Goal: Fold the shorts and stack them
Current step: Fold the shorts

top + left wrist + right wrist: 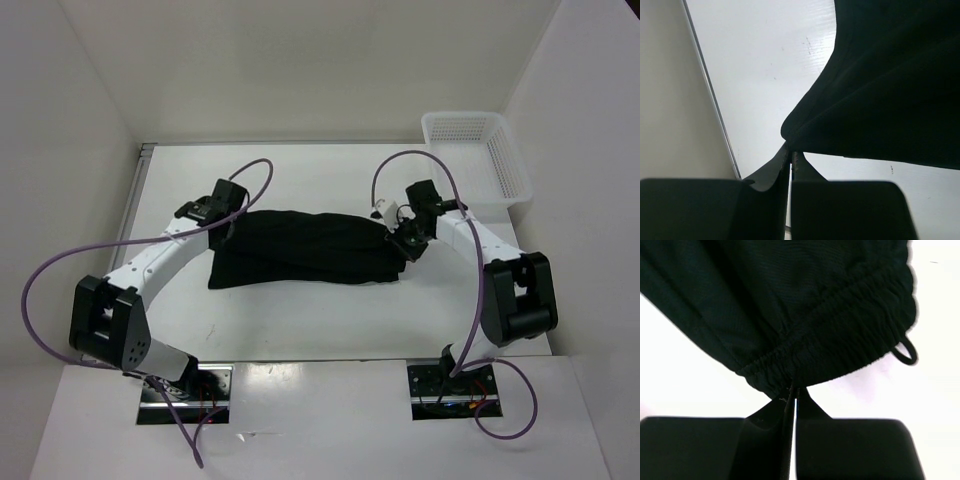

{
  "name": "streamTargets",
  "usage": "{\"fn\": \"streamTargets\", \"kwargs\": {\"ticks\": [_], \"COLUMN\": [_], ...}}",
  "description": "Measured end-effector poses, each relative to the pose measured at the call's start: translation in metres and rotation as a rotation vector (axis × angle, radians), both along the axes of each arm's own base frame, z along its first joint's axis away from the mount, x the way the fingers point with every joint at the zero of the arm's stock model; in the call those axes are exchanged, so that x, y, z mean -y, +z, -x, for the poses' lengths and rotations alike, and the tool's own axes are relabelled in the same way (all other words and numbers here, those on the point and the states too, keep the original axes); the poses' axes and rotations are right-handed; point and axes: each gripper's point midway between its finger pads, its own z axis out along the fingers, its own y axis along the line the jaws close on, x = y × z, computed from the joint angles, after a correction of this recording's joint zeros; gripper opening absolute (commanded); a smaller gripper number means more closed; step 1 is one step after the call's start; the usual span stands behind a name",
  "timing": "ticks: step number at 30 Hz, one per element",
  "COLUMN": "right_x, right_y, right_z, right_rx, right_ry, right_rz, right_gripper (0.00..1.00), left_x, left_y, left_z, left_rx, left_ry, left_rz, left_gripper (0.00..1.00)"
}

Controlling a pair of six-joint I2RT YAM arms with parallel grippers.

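The shorts (300,248) stretch from left jaws pinching a corner to right jaws pinching the waistband (840,335)

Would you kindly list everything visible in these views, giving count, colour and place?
shorts: one, black, lying across the table's middle, pinched at both ends.
basket: one, white mesh, far right corner.
table: one, white, beneath everything.
cables: two, purple, looping off the arms.
arms: two, white with black joints, reaching inward from the near edge.
left tool: one, black, shut on the shorts' left end.
right tool: one, black, shut on the elastic waistband.
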Motion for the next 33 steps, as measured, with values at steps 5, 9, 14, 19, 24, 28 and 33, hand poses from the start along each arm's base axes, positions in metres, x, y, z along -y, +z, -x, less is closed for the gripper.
{"fn": "streamTargets", "kwargs": {"ticks": [5,9,14,19,24,28,33], "right_x": [-0.013,-0.022,-0.021,-0.025,-0.037,-0.039,-0.039], "right_y": [-0.003,-0.008,-0.011,-0.010,-0.005,0.002,0.008], "right_z": [0.012,0.019,0.023,0.027,0.035,0.033,0.021], "right_rx": [-0.030,-0.049,-0.068,-0.099,-0.155,-0.171,-0.193], "right_ry": [0.084,0.102,0.076,0.017,-0.072,-0.179,-0.330], "right_rz": [0.003,0.001,0.003,-0.029,-0.107,-0.141,-0.176], "right_gripper": [0.00,0.44,0.70,0.72,0.74,0.74,0.75], "left_x": [-0.007,-0.015,-0.016,-0.015,-0.012,-0.018,-0.008], "left_y": [-0.026,-0.067,-0.082,-0.086,-0.069,-0.048,-0.022], "left_z": [0.025,0.061,0.069,0.071,0.062,0.055,0.032], "left_rx": [-0.063,-0.214,-0.270,-0.299,-0.252,-0.189,-0.148], "left_ry": [-0.006,-0.016,-0.023,-0.024,-0.022,0.011,0.012], "left_rz": [-0.018,-0.054,-0.057,-0.058,-0.035,-0.001,0.076], "left_gripper": [0.00,0.01,0.38,0.56,0.62,0.64,0.67]}}
